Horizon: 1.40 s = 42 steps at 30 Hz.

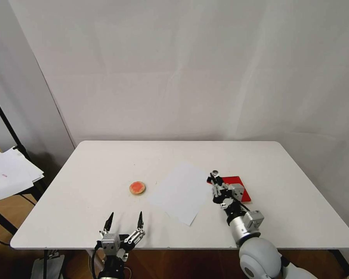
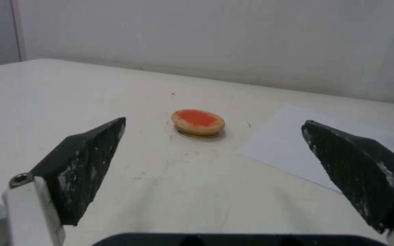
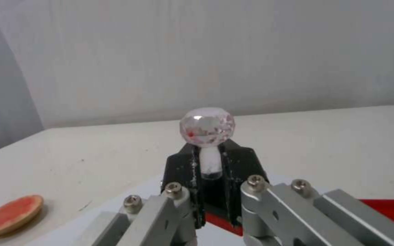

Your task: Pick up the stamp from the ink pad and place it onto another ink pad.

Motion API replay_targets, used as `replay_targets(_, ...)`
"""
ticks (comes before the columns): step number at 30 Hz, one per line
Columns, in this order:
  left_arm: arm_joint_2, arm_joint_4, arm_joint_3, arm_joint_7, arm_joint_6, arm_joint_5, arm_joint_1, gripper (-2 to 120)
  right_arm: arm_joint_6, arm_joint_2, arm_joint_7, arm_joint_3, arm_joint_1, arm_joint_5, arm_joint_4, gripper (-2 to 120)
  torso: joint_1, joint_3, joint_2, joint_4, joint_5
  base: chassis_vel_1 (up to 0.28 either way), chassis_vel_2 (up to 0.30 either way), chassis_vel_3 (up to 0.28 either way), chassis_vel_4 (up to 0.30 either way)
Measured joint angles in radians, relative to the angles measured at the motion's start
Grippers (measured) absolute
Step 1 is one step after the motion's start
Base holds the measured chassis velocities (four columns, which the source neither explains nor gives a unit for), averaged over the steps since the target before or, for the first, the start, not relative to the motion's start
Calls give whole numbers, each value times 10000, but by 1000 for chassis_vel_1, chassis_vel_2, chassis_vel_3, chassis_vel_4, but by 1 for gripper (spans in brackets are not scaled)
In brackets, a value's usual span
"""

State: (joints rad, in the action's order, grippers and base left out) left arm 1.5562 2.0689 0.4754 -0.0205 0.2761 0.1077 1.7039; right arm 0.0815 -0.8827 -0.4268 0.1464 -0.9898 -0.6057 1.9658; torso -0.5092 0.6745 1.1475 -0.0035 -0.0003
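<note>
Right gripper (image 1: pixel 217 181) closed on the neck of the stamp (image 3: pixel 207 136), over the far left corner of the ink pad (image 1: pixel 236 185); its black fingers (image 3: pixel 240 164) and linkage hide the stamp's base, so contact with the red pad cannot be judged. The arm covers much of this pad. Left gripper (image 1: pixel 125 221) spread wide and empty at the near edge of the white surface (image 1: pixel 104 170), facing another ink pad, which lies apart beside the paper sheet (image 1: pixel 180 193).
</note>
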Motion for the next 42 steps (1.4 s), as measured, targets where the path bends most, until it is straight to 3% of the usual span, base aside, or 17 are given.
replay_targets(17,-1,0,0,0,0,0,0,102,-39,-1103,29,2886,2326,-354,-1546,8,0,0,0,0,1,0,0,0,0)
replay_targets(22,-1,0,0,0,0,0,0,102,-121,-1037,-41,3453,2388,-707,-1670,8,1,0,0,-1,1,0,0,0,0)
replay_targets(30,-1,0,0,0,0,0,0,102,-469,-725,-215,3824,2459,-1422,-1505,8,3,-3,1,-1,2,0,0,0,0)
replay_targets(42,-1,0,0,0,0,0,0,102,-446,-756,-263,3938,2171,-1057,-1480,8,3,-3,2,-3,0,0,0,0,0)
